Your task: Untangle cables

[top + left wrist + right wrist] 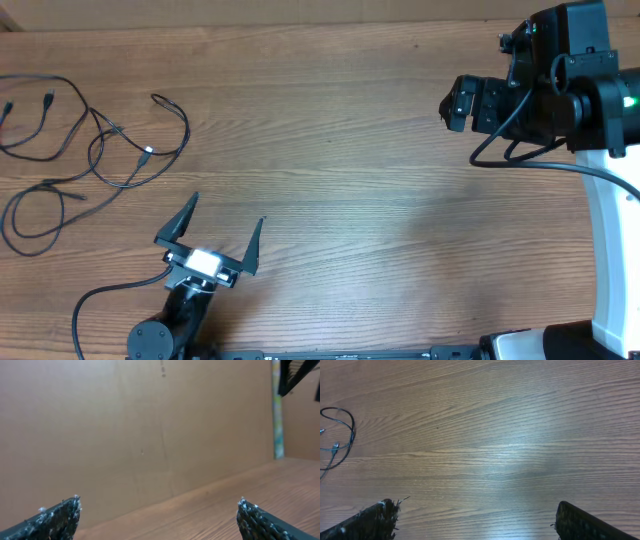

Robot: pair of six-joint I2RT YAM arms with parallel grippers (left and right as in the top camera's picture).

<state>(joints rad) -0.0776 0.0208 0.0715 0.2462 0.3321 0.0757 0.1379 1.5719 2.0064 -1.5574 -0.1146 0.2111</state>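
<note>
open jaws, tangle at the left

the left gripper (228, 212) hangs released and empty, near the thin black cables with small plug ends (108, 128) looped at the brown wooden table's (350, 200) left edge. the right gripper (458, 103), also released, sits well apart. best pinch one strand beside a crossing, not the crossing itself.

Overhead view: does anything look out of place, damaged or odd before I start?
Only the cables stand out: crossing loops bunched at the left edge of the table, partly running out of frame. No damage or spill shows. The left gripper and right gripper are open, empty and clear of them.
</note>
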